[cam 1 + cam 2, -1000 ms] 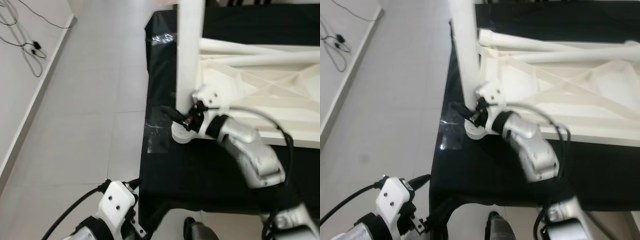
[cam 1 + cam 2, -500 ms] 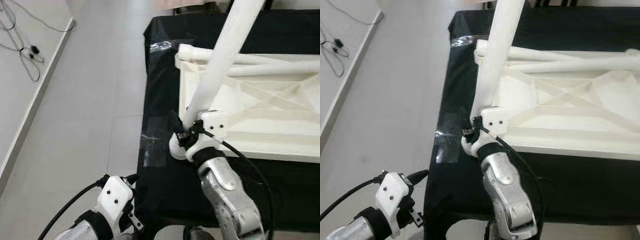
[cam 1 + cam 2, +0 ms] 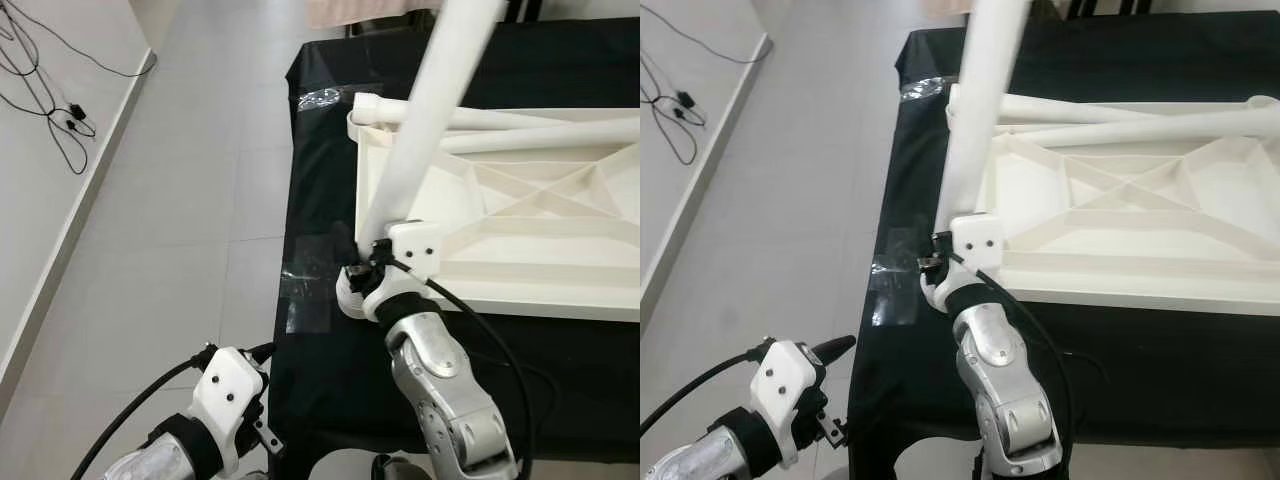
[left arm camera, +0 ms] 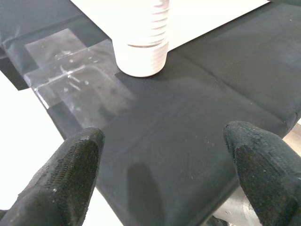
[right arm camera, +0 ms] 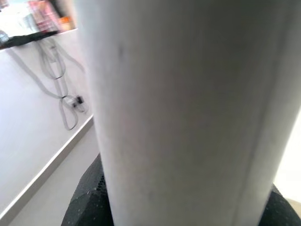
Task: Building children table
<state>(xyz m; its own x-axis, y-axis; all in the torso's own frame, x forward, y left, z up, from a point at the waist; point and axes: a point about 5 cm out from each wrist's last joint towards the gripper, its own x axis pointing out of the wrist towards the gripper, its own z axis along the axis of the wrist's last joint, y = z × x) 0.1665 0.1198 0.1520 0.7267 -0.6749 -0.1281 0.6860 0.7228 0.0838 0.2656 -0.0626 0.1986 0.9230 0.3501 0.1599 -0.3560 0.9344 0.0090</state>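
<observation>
A white table top (image 3: 560, 262) lies upside down on a black-covered surface (image 3: 330, 380). My right gripper (image 3: 366, 266) is shut on a long white table leg (image 3: 425, 120) near its lower end. The leg leans with its top to the right. Its threaded foot (image 3: 351, 297) is at the round socket on the table top's near left corner. In the right wrist view the leg (image 5: 178, 108) stands between black fingers (image 5: 89, 202). My left gripper (image 4: 160, 155) is open, low by the surface's left edge, facing the threaded foot (image 4: 143, 42) from a short way off.
Two more white legs (image 3: 530, 130) lie across the far side of the table top. A clear tape patch (image 3: 308, 300) is stuck on the cover at its left edge. Grey tiled floor (image 3: 190, 200) lies to the left, with cables (image 3: 50, 90) near the wall.
The leg has tipped from upright to leaning right at its top, still in my right gripper. My right arm has swung in under it. The camera has shifted a little.
</observation>
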